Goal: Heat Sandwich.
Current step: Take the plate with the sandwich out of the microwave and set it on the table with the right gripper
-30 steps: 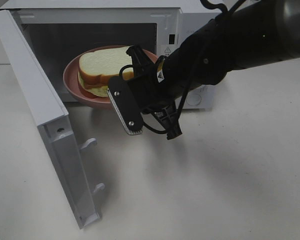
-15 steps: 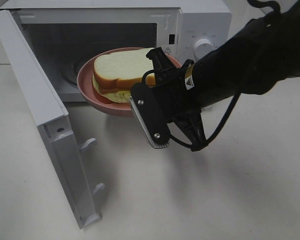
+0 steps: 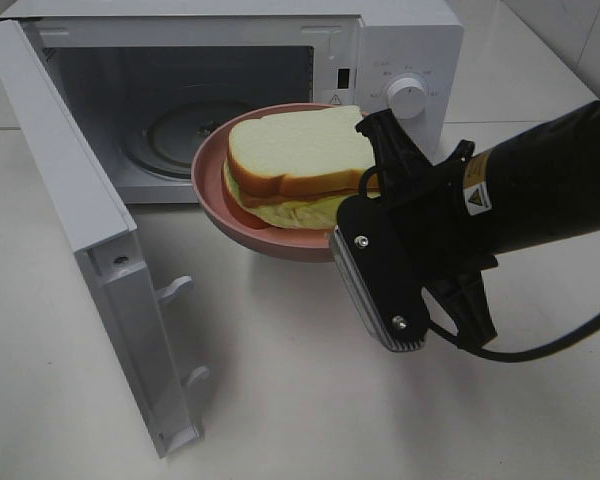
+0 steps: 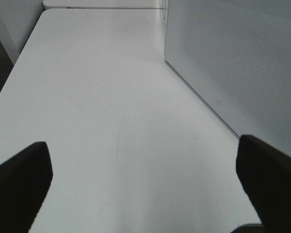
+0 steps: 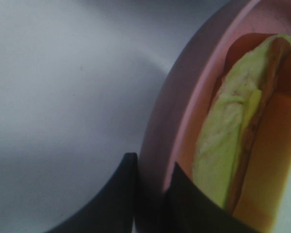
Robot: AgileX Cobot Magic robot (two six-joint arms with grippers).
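Observation:
The sandwich (image 3: 300,150), thick white bread with a tan crust and pale yellow-green filling, lies on a round pink plate (image 3: 212,190). The plate hangs in the air just in front of the open microwave (image 3: 405,50). My right gripper (image 3: 368,195) is shut on the plate's right rim. The right wrist view shows its two dark fingers (image 5: 121,189) pinching the pink rim (image 5: 169,107), with the sandwich filling (image 5: 228,145) just beyond. My left gripper (image 4: 145,187) is open over bare table, away from the plate, and does not show in the high view.
The microwave door (image 3: 70,200) swings out wide to the left, its latch hooks (image 3: 175,288) facing the table. The glass turntable (image 3: 175,130) inside is bare. A perforated white panel (image 4: 242,58) stands close beside my left gripper. White tabletop (image 3: 280,400) spreads in front.
My right gripper has drawn the plate with the sandwich out of the microwave cavity, to the right and toward the front. The turntable now shows bare. The left gripper stays open.

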